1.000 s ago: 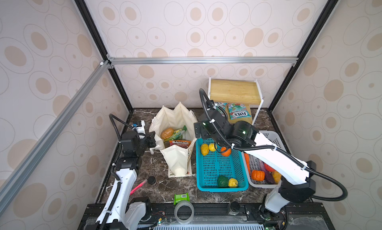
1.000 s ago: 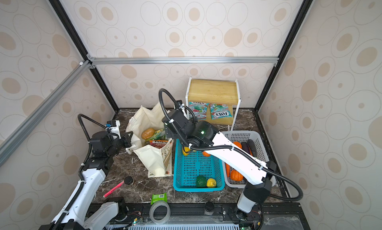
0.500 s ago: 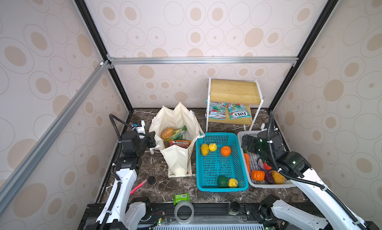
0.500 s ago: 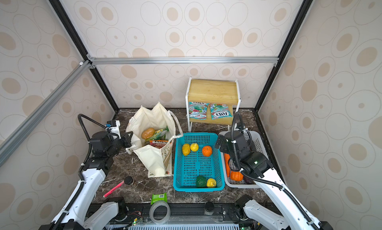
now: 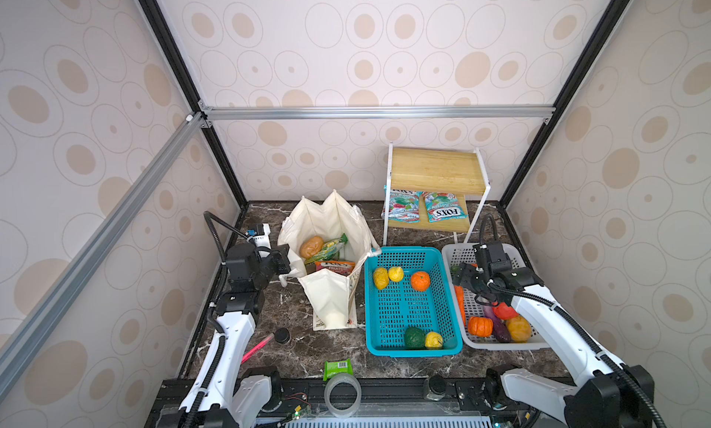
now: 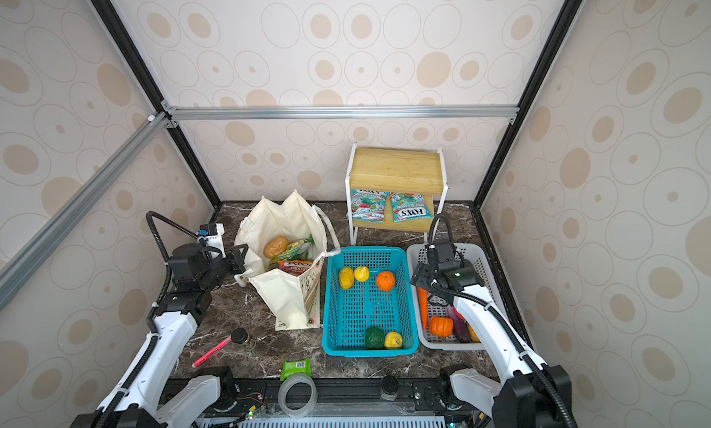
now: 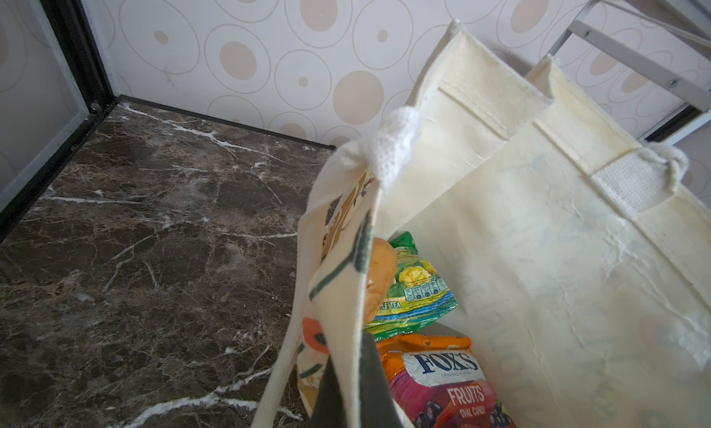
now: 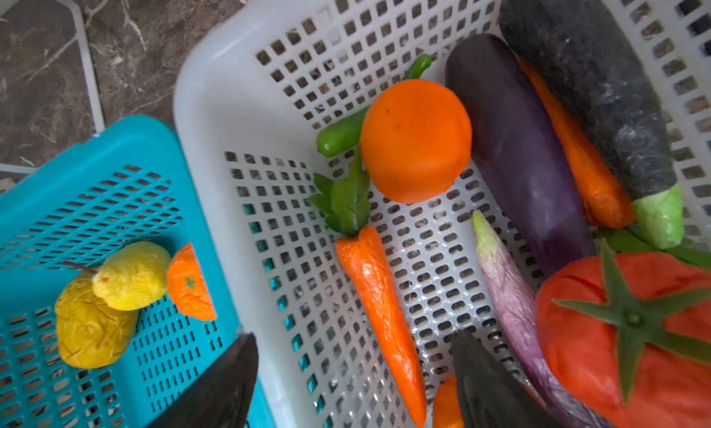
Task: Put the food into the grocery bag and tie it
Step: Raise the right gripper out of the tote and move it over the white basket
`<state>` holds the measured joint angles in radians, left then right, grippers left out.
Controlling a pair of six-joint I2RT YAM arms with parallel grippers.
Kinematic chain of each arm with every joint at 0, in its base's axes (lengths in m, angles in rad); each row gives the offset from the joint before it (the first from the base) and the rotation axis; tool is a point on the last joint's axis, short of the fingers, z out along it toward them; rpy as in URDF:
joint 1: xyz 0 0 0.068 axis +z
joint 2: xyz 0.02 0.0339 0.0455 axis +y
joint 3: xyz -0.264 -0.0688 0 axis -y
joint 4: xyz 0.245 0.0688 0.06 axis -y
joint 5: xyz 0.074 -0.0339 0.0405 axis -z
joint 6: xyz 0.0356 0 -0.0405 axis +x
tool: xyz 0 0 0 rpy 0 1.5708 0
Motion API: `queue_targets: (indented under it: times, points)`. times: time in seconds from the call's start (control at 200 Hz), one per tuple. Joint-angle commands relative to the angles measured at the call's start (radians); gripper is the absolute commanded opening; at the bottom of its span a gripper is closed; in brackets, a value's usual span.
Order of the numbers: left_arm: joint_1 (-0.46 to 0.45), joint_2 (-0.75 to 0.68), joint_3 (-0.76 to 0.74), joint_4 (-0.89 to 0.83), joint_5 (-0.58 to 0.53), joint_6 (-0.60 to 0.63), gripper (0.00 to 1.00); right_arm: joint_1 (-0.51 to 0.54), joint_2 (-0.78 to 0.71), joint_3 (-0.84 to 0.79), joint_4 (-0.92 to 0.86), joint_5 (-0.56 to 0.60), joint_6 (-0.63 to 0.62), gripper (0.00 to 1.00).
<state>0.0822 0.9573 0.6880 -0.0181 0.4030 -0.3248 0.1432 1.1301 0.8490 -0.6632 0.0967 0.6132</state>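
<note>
The left gripper (image 5: pixel 282 257) sits at 9 o'clock of the grocery bag (image 5: pixel 331 220), pressed together on the bag's left rim, whose cloth runs down beside its dark finger in the left wrist view. The bag stands open on the tabletop (image 5: pixel 292 353), at about 10 o'clock from its middle. Inside lie a brown potato (image 5: pixel 311 246), a green packet (image 5: pixel 330 249) and an orange packet (image 5: pixel 335 267). At 3 o'clock of the bag stands the blue basket (image 5: pixel 400 251), with two lemons (image 5: pixel 381 278) and an orange (image 5: pixel 420 281) at its far end. At 3 o'clock of that is the white basket (image 5: pixel 449 254). Over this basket's left side hangs the right gripper (image 8: pixel 354 341), spread and holding nothing, with the carrot (image 8: pixel 381 310) lying below, between its fingers.
</note>
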Motion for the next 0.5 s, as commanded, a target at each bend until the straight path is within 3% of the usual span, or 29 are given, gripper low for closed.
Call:
queue_targets:
  times: [0.0,0.115,0.17,0.495]
  points:
    - [-0.005,0.005,0.008,0.011,0.012,0.019,0.0,-0.067,0.006,-0.041,0.048,-0.105,-0.041,0.65]
    - [-0.004,0.007,0.008,0.012,0.013,0.018,0.0,-0.1,0.019,-0.073,0.089,-0.149,-0.081,0.38]
    - [-0.004,0.01,0.009,0.012,0.015,0.018,0.0,-0.105,0.029,-0.081,0.1,-0.15,-0.097,0.32]
    - [-0.005,0.009,0.01,0.011,0.012,0.02,0.0,-0.112,0.138,-0.103,0.163,-0.201,-0.105,0.4]
